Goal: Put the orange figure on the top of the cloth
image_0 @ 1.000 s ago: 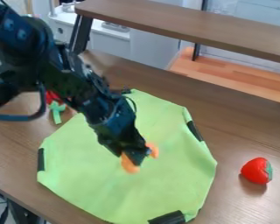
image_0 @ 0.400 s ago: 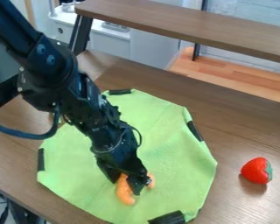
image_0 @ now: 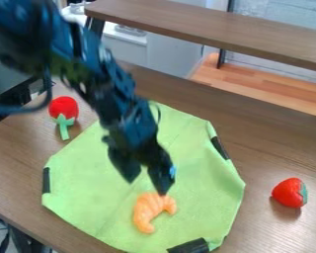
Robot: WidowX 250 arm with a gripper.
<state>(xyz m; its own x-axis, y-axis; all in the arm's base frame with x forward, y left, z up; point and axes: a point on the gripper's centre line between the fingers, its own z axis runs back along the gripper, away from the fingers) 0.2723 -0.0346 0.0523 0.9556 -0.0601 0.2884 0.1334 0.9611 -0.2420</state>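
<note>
The black gripper (image_0: pixel 147 184) hangs over the green cloth, its two fingers spread apart with nothing between them. Just below its fingertips, the orange figure (image_0: pixel 146 211), curved like a shrimp or croissant, lies on the lower middle part of the cloth (image_0: pixel 88 197). The cloth is spread on the brown table and has black strips at several of its edges.
A red strawberry (image_0: pixel 290 192) rests on the table (image_0: pixel 273 148) at the right. Left of the cloth lies a red toy with a green stem (image_0: pixel 63 109). A raised brown shelf (image_0: pixel 207 27) spans the back.
The gripper first moved down with the orange figure, then let go and rose. The figure now lies lower on the cloth, and the red toy at the left is uncovered.
</note>
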